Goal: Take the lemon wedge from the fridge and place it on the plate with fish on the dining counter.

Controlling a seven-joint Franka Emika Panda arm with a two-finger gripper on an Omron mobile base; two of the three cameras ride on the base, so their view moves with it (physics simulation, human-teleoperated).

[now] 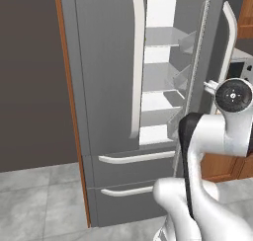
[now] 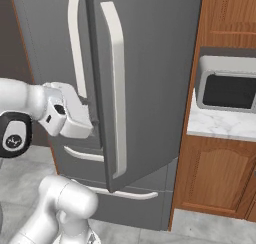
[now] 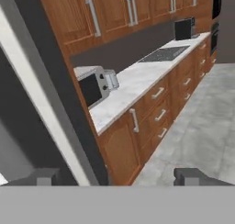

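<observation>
The fridge (image 1: 108, 62) is a tall grey French-door unit, and its right door (image 2: 150, 88) stands partly open. White glass shelves (image 1: 163, 37) show through the gap, and no lemon wedge can be made out on them. My gripper (image 3: 120, 177) is open at the free edge of that door, between the two long pale handles (image 2: 116, 88). In the hand view the door edge (image 3: 62, 90) runs down between my two spread fingertips (image 3: 43, 176). The white hand (image 2: 70, 115) sits beside the door at mid height. The plate with fish and the dining counter are out of view.
Two fridge drawers (image 1: 133, 158) sit below the doors. To the right stand wooden cabinets (image 2: 215, 178) and a marble counter (image 3: 137, 78) with a microwave (image 2: 227, 88). A dark wall (image 1: 29, 77) lies to the left, and grey tiled floor (image 1: 39, 195) spreads in front.
</observation>
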